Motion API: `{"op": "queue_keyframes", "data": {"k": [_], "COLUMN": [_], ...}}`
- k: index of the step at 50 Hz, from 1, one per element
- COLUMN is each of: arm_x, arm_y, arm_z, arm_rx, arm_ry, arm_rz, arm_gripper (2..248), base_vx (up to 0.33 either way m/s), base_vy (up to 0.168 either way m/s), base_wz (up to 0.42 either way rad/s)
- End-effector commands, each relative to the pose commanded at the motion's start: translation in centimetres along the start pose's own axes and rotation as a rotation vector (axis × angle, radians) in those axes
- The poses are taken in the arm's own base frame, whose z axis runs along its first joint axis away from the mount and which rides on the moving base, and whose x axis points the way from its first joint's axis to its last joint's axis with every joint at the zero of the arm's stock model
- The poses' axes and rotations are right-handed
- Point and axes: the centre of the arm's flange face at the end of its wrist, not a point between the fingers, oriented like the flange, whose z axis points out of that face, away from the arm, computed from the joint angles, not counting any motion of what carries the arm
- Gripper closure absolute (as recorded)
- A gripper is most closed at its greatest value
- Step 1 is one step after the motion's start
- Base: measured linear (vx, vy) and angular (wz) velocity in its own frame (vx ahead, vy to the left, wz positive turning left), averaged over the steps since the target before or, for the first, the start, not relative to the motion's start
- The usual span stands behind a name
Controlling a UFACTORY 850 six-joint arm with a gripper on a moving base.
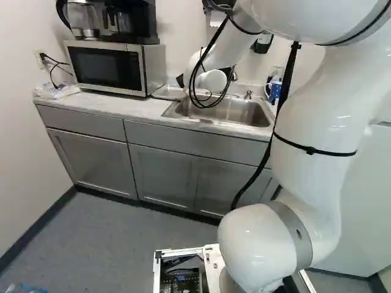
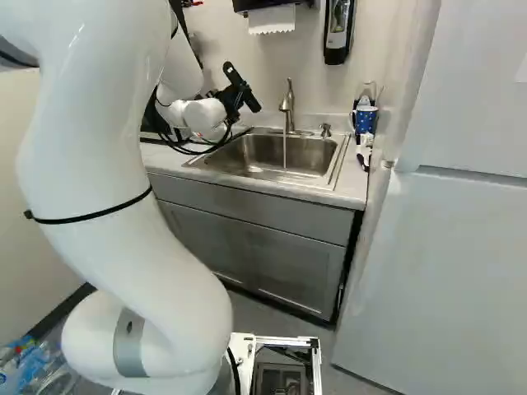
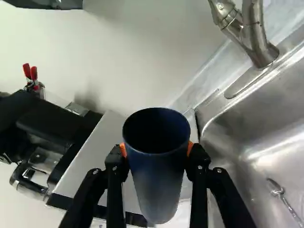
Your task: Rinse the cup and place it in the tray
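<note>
**Cup in grip, tap running, placing yet to do**

The gripper (image 3: 157, 149) is closed on the tapered dark blue cup (image 3: 157, 187), orange pads pressing from both sides, mouth unobstructed. The cup is held up beside the sink basin (image 2: 272, 154), towards the microwave (image 1: 107, 67). Whether it has been rinsed, I cannot tell; setting it down remains. A flat, rimmed shape between microwave and basin may be the tray (image 1: 166, 93).

The microwave's edge looks the tightest neighbour. Over the basin there is more room, though the faucet (image 2: 287, 105), its water stream (image 2: 285, 150) falling, bounds the far side.
</note>
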Motion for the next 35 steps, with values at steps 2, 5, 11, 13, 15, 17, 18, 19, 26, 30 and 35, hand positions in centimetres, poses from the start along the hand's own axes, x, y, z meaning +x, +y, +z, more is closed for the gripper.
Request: {"op": "queue_keyframes", "data": {"k": [2, 5, 11, 13, 15, 17, 18, 19, 26, 30, 35], "arm_x": [0.00, 0.00, 0.00, 0.00, 0.00, 0.00, 0.00, 0.00, 0.00, 0.00, 0.00], "arm_y": [0.00, 0.00, 0.00, 0.00, 0.00, 0.00, 0.00, 0.00, 0.00, 0.00, 0.00], "arm_z": [0.00, 0.00, 0.00, 0.00, 0.00, 0.00, 0.00, 0.00, 0.00, 0.00, 0.00], "arm_rx": [0.000, 0.000, 0.000, 0.000, 0.000, 0.000, 0.000, 0.000, 0.000, 0.000, 0.000], "arm_ry": [0.000, 0.000, 0.000, 0.000, 0.000, 0.000, 0.000, 0.000, 0.000, 0.000, 0.000], "arm_rz": [-0.021, -0.053, -0.116, -0.137, -0.158, -0.179, -0.189, -0.200, -0.273, -0.315, -0.368], "arm_gripper": [125, 125, 125, 125, 125, 125, 125, 125, 125, 125, 125], "base_vx": [0.000, 0.000, 0.000, 0.000, 0.000, 0.000, 0.000, 0.000, 0.000, 0.000, 0.000], "base_vy": [0.000, 0.000, 0.000, 0.000, 0.000, 0.000, 0.000, 0.000, 0.000, 0.000, 0.000], "base_wz": [0.000, 0.000, 0.000, 0.000, 0.000, 0.000, 0.000, 0.000, 0.000, 0.000, 0.000]}}
